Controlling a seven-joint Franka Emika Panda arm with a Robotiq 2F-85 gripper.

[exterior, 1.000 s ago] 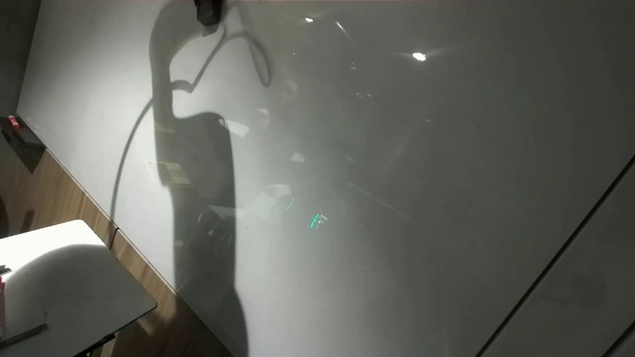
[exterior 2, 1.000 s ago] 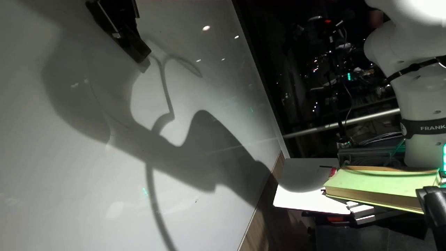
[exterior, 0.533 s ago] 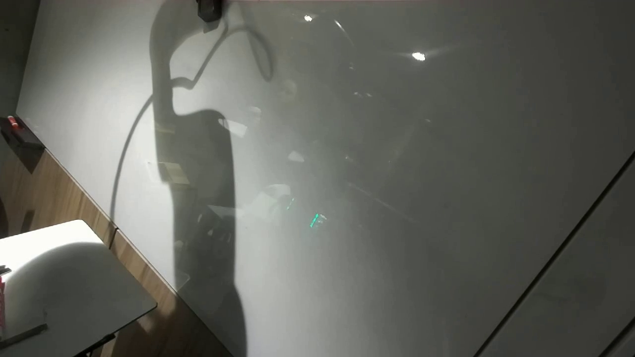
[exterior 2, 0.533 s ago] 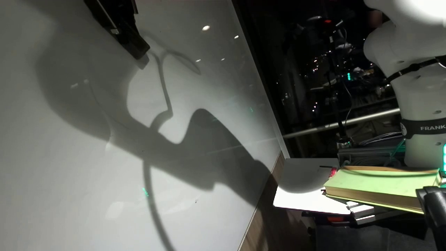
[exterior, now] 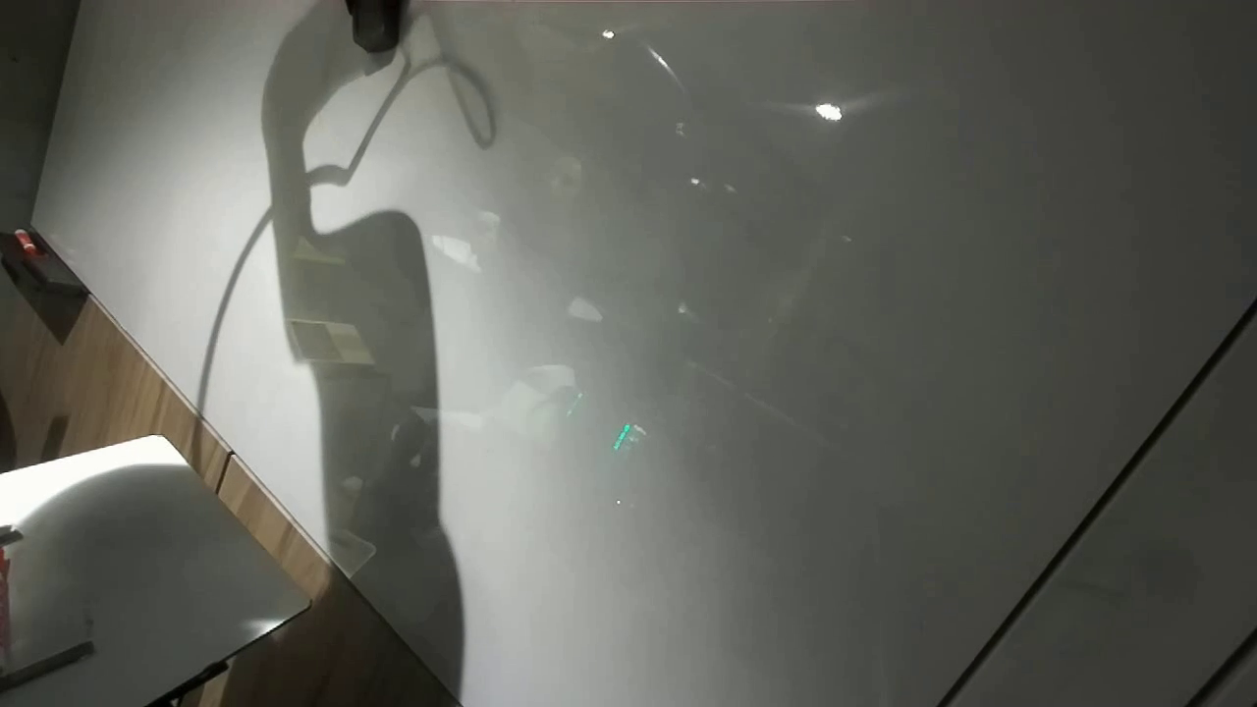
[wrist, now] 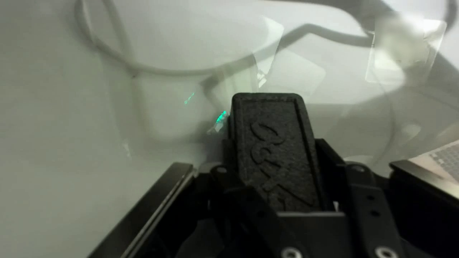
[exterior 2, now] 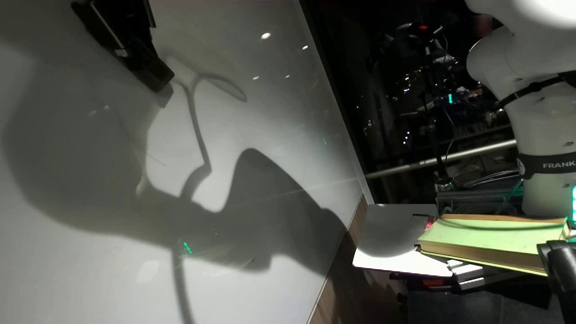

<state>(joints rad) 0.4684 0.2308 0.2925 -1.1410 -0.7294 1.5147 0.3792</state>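
Note:
My gripper [wrist: 276,154] is shut on a black block-shaped eraser [wrist: 274,125] with embossed letters; one finger presses each long side. The eraser points away from the wrist toward a glossy white board [wrist: 89,200]. In an exterior view the dark gripper [exterior 2: 119,38] and the eraser [exterior 2: 150,74] are at the upper left, in front of the board [exterior 2: 90,279]. In an exterior view only the eraser's end [exterior: 376,25] shows at the top edge, over the board [exterior: 786,550]. I cannot tell whether the eraser touches the board. The arm's shadow falls across it.
A wooden strip [exterior: 128,363] runs below the board. A dark holder [exterior: 44,270] with a red item is at its corner. A white table [exterior: 167,560] stands close by. A green book [exterior 2: 490,229] lies beside the white arm's base [exterior 2: 535,126]. A dark window [exterior 2: 396,148] adjoins the board.
The gripper and eraser rose slightly at first, then moved left and a little down in both exterior views. The arm's shadow shifted left with them. The eraser stays held.

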